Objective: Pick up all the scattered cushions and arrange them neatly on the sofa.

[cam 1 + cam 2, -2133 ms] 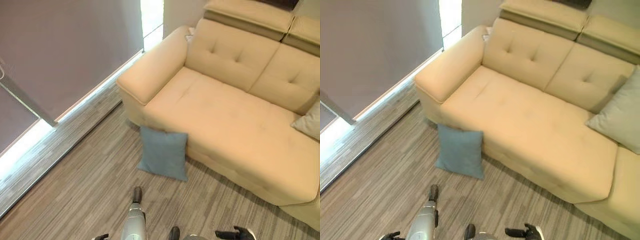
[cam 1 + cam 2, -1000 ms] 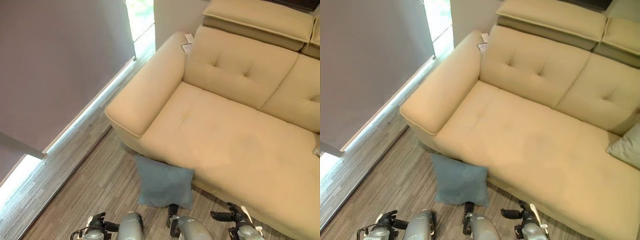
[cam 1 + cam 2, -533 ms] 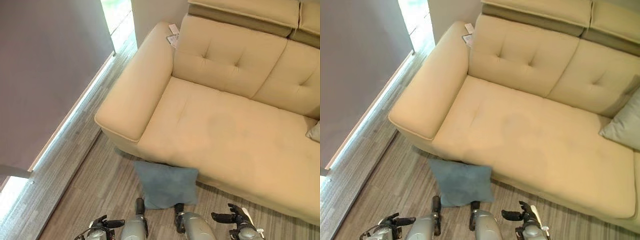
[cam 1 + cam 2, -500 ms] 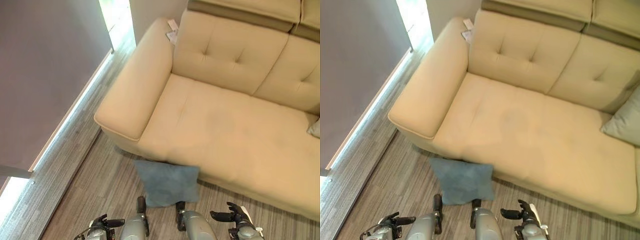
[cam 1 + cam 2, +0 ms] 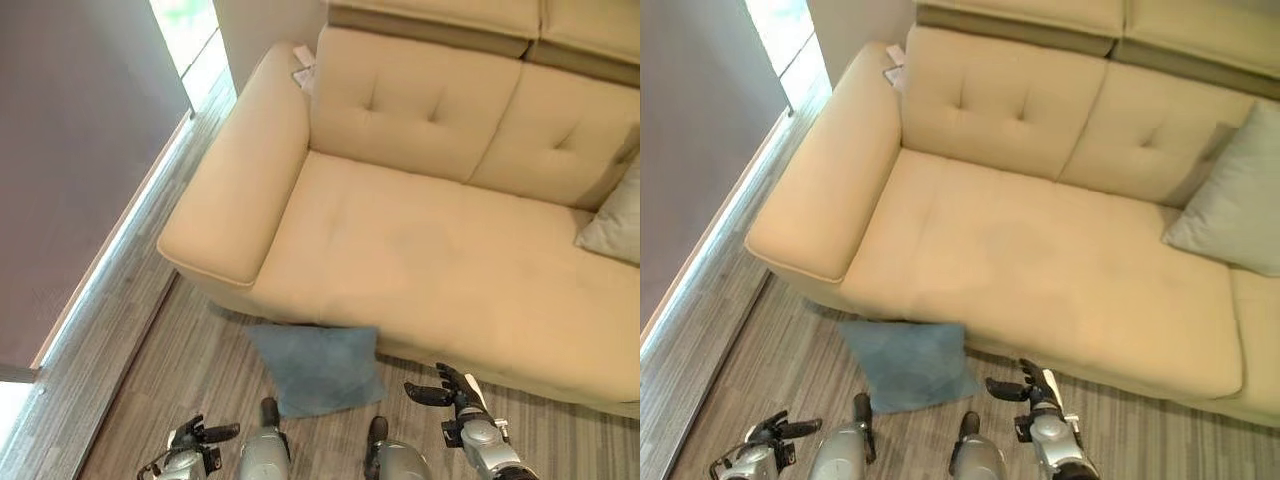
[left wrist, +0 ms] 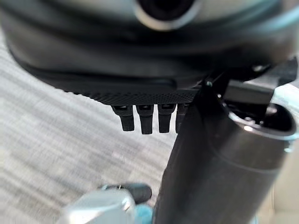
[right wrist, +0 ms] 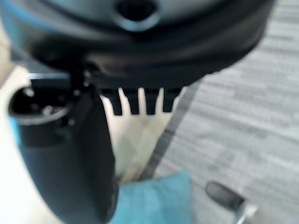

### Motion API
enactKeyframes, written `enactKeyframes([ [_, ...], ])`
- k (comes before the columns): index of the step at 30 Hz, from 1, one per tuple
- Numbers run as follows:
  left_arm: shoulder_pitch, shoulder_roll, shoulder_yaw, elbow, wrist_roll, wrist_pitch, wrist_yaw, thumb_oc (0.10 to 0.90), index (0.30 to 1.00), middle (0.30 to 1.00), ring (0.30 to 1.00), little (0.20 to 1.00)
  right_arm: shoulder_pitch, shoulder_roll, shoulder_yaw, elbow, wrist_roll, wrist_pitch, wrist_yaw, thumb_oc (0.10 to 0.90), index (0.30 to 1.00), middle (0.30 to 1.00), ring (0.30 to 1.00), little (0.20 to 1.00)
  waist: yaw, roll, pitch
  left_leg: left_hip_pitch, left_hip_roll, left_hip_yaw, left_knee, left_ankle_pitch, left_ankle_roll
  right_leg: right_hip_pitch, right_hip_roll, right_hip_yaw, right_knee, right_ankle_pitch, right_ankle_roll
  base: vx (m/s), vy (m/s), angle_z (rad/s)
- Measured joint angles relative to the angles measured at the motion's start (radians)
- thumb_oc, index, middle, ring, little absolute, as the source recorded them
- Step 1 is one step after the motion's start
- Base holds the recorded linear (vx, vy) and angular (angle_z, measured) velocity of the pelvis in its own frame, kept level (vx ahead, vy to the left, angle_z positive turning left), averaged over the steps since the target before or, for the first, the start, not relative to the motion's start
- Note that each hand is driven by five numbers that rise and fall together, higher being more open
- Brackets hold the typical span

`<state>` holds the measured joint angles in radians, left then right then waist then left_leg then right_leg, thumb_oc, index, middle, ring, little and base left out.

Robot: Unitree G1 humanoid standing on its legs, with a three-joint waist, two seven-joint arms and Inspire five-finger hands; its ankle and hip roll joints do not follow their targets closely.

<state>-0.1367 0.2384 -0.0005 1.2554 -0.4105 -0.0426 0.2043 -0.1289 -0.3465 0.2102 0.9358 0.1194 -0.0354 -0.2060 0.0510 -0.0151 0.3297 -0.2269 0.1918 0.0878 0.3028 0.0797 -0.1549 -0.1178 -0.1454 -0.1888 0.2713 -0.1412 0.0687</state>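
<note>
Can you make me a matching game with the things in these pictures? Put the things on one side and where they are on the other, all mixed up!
Things:
1. blue cushion
2. grey cushion
3. right hand
4. left hand

Places:
A. on the sofa seat at its right end
B. low, left of the blue cushion
C. on the floor against the sofa front
D. open, just right of the blue cushion

Pairs: 1-C, 2-A, 3-D, 4-B
</note>
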Motion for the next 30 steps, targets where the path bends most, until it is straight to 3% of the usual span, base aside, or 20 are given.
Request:
enactKeyframes([
  [2,-0.001,-0.011,0.0,0.006,-0.019,0.001,-0.003,0.8,0.9,0.9,0.9,0.9,-0.001,-0.013,0.0,0.0,0.001,0.001,-0.001,0.8,0.9,0.9,0.9,0.9,0.011,0.01,0.004,-0.019,0.002,-0.059,0.006,0.029,-0.011,-0.03,0.006,0.002,0.03,-0.005,-0.012,-0.13,0.024,0.0],
  [4,-0.019,-0.016,0.001,0.03,-0.02,0.004,-0.002,0.8,0.9,0.9,0.9,0.9,-0.003,-0.026,-0.002,-0.011,0.004,-0.004,-0.003,0.8,0.9,0.9,0.9,0.9,-0.004,0.015,0.006,-0.04,-0.003,-0.058,-0.054,0.082,-0.028,-0.076,-0.01,-0.008,0.077,-0.013,-0.032,-0.07,0.089,0.23],
  [5,-0.026,-0.018,0.001,0.03,-0.019,0.003,-0.001,0.8,0.9,0.9,0.9,0.9,-0.007,-0.03,-0.006,-0.007,0.011,-0.003,-0.008,0.8,0.9,0.9,0.9,0.9,-0.015,0.017,0.004,-0.045,0.007,-0.03,-0.078,0.061,0.001,-0.106,-0.025,-0.042,0.081,-0.003,-0.05,-0.16,0.202,0.48],
  [6,-0.043,-0.021,0.001,0.029,-0.019,0.004,0.008,0.8,0.9,0.9,0.9,0.9,-0.031,-0.032,-0.012,-0.004,0.034,-0.003,-0.02,0.8,0.9,0.9,0.9,0.9,-0.03,0.02,0.02,-0.068,0.003,-0.017,-0.043,0.006,0.046,-0.137,-0.026,-0.047,0.097,0.0,-0.048,-0.16,0.152,0.49],
  [8,-0.062,-0.024,0.001,0.027,-0.039,-0.002,0.018,0.8,0.9,0.9,0.9,0.9,-0.042,-0.024,-0.054,-0.001,0.095,-0.006,-0.036,0.8,0.9,0.9,0.9,0.9,-0.043,0.052,0.036,-0.093,0.009,-0.013,-0.047,-0.053,0.056,-0.204,-0.025,-0.062,0.165,-0.019,-0.036,-0.12,0.114,0.31],
  [9,-0.083,-0.021,0.001,0.006,-0.058,-0.007,0.03,0.8,0.9,0.9,0.9,0.9,-0.067,-0.016,-0.061,0.0,0.126,-0.007,-0.049,0.8,0.9,0.9,0.9,0.9,-0.04,0.042,0.056,-0.121,0.01,-0.006,-0.036,-0.068,0.028,-0.248,-0.031,-0.05,0.203,-0.029,-0.032,-0.17,0.109,-0.05],
  [14,-0.157,0.003,-0.013,-0.095,-0.128,-0.042,0.047,0.8,0.9,0.9,0.9,0.9,-0.152,0.024,-0.061,-0.014,0.213,-0.023,-0.079,0.8,0.9,0.9,0.9,0.9,-0.04,0.003,0.125,-0.287,-0.012,-0.009,0.044,-0.067,0.046,-0.404,-0.055,-0.027,0.255,-0.004,-0.027,-0.11,0.066,0.0],
  [23,-0.336,0.068,-0.12,-0.26,-0.191,-0.113,0.068,0.8,0.9,0.9,0.9,0.9,-0.33,0.033,-0.099,-0.113,0.308,-0.128,-0.153,0.8,0.9,0.9,0.9,0.9,-0.057,0.016,0.172,-0.533,-0.024,-0.015,0.183,-0.078,0.07,-0.636,-0.09,-0.002,0.365,0.005,-0.019,-0.07,0.057,0.02],
  [30,-0.544,0.078,-0.185,-0.279,-0.229,-0.122,0.069,0.8,0.9,0.9,0.9,0.9,-0.509,-0.002,-0.038,-0.119,0.341,-0.141,-0.173,0.8,0.9,0.9,0.9,0.9,-0.075,0.021,0.175,-0.691,-0.031,-0.018,0.253,-0.083,0.078,-0.797,-0.106,0.016,0.43,0.004,-0.023,-0.01,0.043,0.0],
])
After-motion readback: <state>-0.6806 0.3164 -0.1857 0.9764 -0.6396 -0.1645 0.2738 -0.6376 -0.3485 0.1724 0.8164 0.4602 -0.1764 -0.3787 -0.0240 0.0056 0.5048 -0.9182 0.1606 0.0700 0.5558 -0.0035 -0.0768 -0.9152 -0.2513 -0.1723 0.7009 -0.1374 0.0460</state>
